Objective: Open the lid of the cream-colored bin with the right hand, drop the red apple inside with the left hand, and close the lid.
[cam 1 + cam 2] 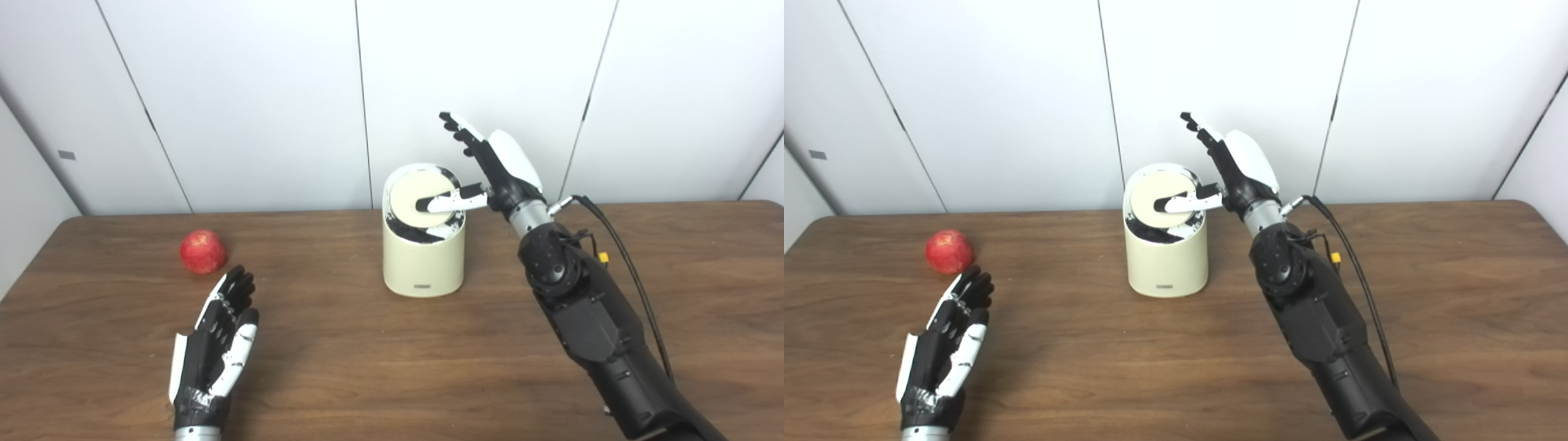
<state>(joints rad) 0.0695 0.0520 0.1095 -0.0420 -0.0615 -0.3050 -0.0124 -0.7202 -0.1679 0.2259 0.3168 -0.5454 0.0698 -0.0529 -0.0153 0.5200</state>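
The cream-colored bin (422,263) stands at the table's middle back. Its round lid (410,199) is shut, lying flush within the rim. My right hand (490,165) is open beside the bin's right rim; its thumb (444,203) lies across the lid and its fingers point up and away. The red apple (203,251) sits on the table at the left. My left hand (217,334) is open and empty above the table, fingertips just short of the apple, to its right and nearer me.
The brown wooden table (380,367) runs the full width of the view, with white wall panels behind it. A black cable (618,245) runs along my right forearm.
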